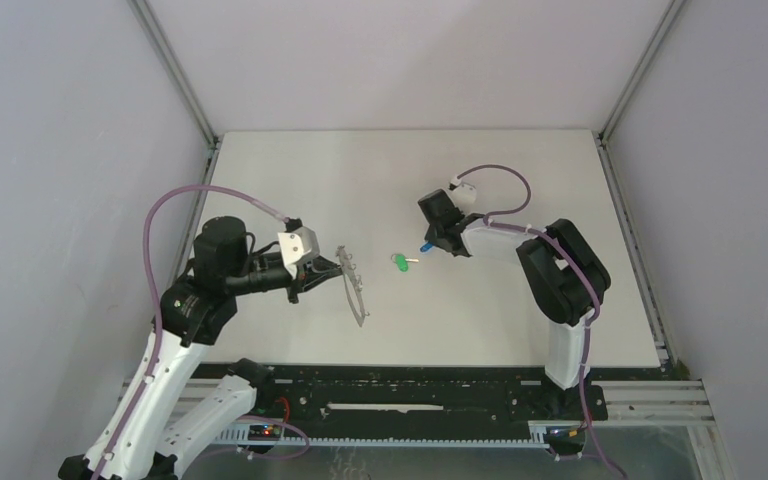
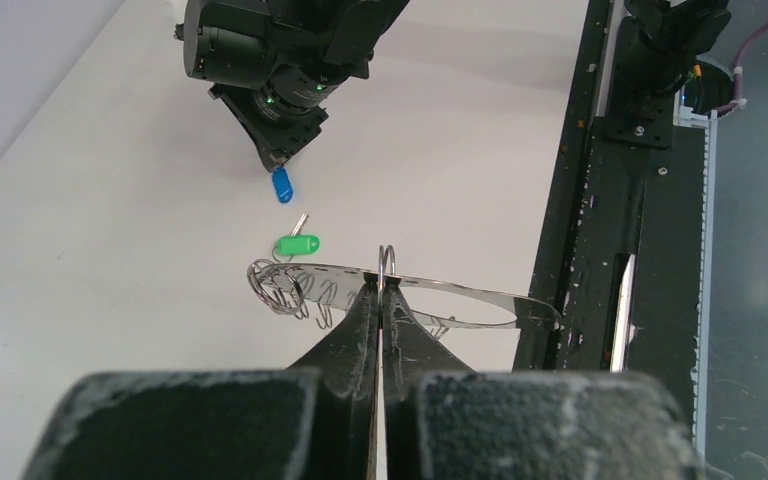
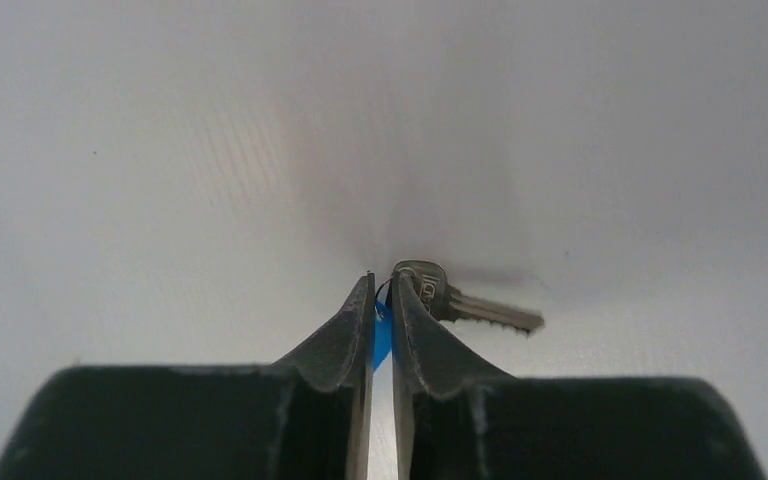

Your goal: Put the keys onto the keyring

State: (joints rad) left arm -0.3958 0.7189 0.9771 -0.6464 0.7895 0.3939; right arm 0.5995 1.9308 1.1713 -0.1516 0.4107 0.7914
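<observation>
White table (image 1: 520,180), top view: both arms are bolted at the 6 o'clock edge. The left arm (image 1: 175,330) is reached in toward 9 o'clock of table centre, the right arm (image 1: 560,275) toward 3 o'clock.

Left gripper (image 2: 381,290): fingers are pressed together, pinching the rim of the keyring (image 2: 480,293). The band is seen nearly edge-on from the left wrist. One wire loop (image 2: 387,262) is stood up just past the fingertips, and more loops are bunched at the band's 9 o'clock end. In the top view the keyring (image 1: 352,290) is placed at 8 o'clock of the green key. It is clear of the table.

Right gripper (image 3: 383,285): jaws are nearly closed, with the blue plastic head of the blue key (image 3: 382,340) pinched between them. Its silver blade is stuck out at 3 o'clock of the fingertips, close to the table; contact cannot be told.

Green key (image 1: 400,262): laid flat near table centre, untouched, between the two grippers. The blue key (image 1: 425,246) is found just beside it at 2 o'clock.
</observation>
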